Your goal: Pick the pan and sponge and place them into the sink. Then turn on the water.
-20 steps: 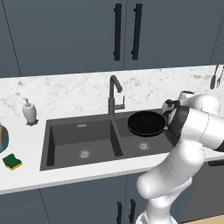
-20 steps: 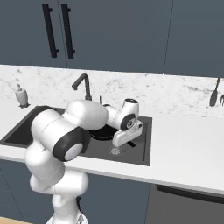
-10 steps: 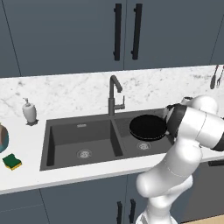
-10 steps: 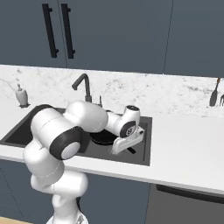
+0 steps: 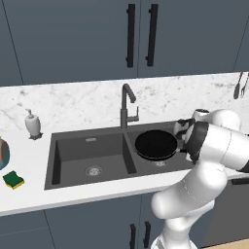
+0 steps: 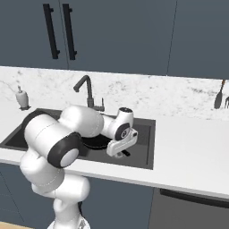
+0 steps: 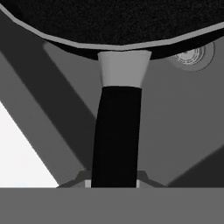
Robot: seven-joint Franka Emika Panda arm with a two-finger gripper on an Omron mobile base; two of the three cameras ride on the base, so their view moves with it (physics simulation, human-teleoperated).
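The end effector (image 7: 114, 181) is pinching the black handle (image 7: 116, 135) of the pan (image 5: 156, 144), its tips pressed against the handle's sides at the near end, so the pan hangs out in front of it over the right basin of the sink (image 5: 92, 156). Judging from the left base view, the pan sits level just above the basin floor, its round body taking up only the left part of that basin and covering most of the right drain (image 7: 189, 55), which peeps out past the rim in the hand view. To finish this step well, the pan should be lowered straight down until its base rests flat, kept clear of the tap (image 5: 127, 104) at the far edge and of the divider on the left, and let go only once it is supported, since a long handle held at its end gives the heavy round body leverage to tip. The pan is matt black with a low rim edged in a paler line, and a grey tapered collar joins it to the smooth dark handle. The sink is dull dark grey with flat walls. The sponge (image 5: 13, 179), a small green-topped yellow block, lies on the white marbled surface (image 5: 87, 104) far to the left, near the front edge, well apart from the sink.
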